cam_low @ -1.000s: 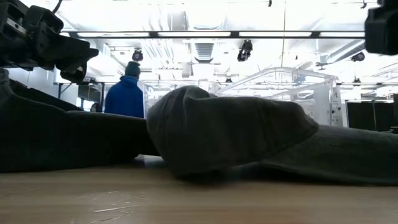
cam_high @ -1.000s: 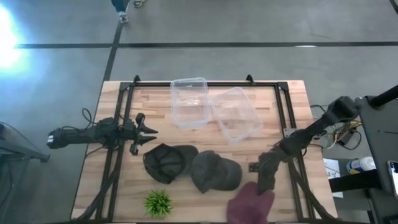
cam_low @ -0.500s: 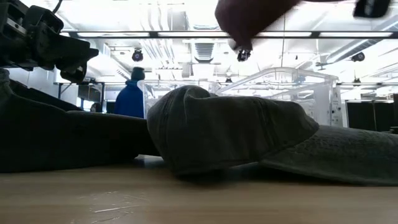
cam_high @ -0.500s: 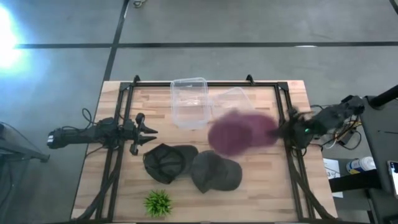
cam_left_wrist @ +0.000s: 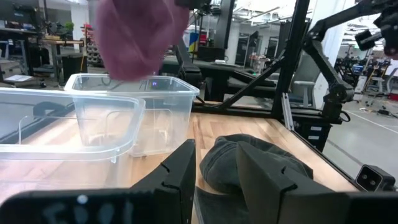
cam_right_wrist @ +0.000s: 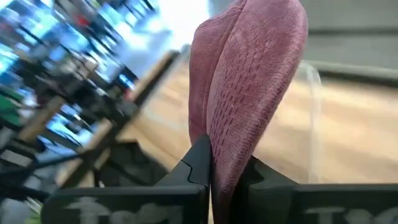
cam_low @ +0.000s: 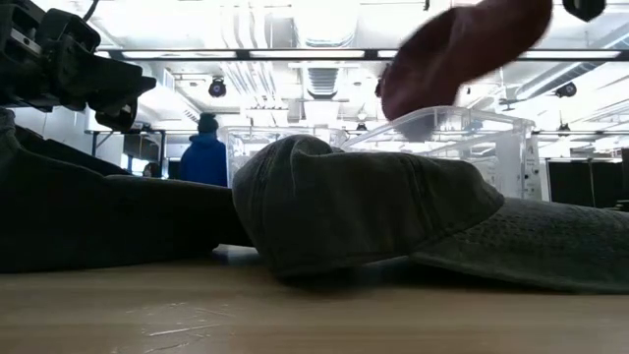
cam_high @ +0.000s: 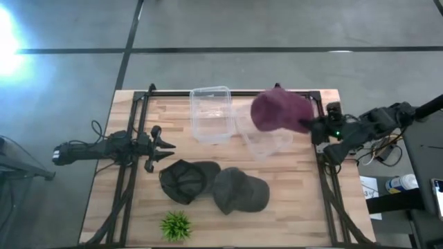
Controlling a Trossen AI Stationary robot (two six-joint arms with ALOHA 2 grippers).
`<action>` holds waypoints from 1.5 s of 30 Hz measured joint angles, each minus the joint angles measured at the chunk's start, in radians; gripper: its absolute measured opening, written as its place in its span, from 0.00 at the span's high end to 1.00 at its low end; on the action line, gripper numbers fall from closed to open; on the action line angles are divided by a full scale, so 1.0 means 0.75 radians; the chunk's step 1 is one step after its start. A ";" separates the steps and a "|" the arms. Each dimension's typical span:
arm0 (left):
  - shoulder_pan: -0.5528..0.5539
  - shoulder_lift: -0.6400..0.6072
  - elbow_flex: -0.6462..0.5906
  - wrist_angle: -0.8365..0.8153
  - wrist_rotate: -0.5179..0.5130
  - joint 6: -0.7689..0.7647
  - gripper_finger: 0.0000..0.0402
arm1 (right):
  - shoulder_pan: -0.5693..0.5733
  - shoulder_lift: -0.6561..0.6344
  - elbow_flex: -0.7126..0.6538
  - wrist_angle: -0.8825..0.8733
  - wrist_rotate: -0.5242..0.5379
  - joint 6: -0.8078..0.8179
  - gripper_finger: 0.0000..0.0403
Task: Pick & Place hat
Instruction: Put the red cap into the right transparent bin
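Note:
A maroon knitted hat (cam_high: pixel 279 111) hangs in the air over the right-hand clear container (cam_high: pixel 264 131), also showing in the low view (cam_low: pixel 467 49) and the left wrist view (cam_left_wrist: pixel 140 37). My right gripper (cam_high: pixel 313 127) is shut on it at the table's right edge. A black hat (cam_high: pixel 184 180) and a grey hat (cam_high: pixel 239 191) lie flat on the table toward the near side. My left gripper (cam_high: pixel 166 145) waits open above the table's left part, touching nothing. My right gripper (cam_right_wrist: pixel 224 169) pinches a fold of the maroon hat (cam_right_wrist: pixel 227 146) between its two fingers, more than one layer of the knit. The fingers come about level from the table's right side. The hat is lifted clear and sticks out from the fingers over the container.
A second clear container (cam_high: pixel 210 114) stands left of the first, near the far edge. A small green plant (cam_high: pixel 176 225) sits by the near edge. A black frame (cam_high: pixel 142 111) runs round the table. A person in blue (cam_low: pixel 204 152) stands in the room beyond.
My right gripper has carried the maroon hat from the table's near right corner up and toward the far edge, swinging fast. The gripper has tipped from pointing down to about level. The hat is now lifted clear over the right container.

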 joint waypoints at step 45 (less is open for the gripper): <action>-0.001 0.000 0.000 -0.001 0.000 0.000 0.73 | -1.215 0.646 0.071 0.095 -0.642 -0.170 0.97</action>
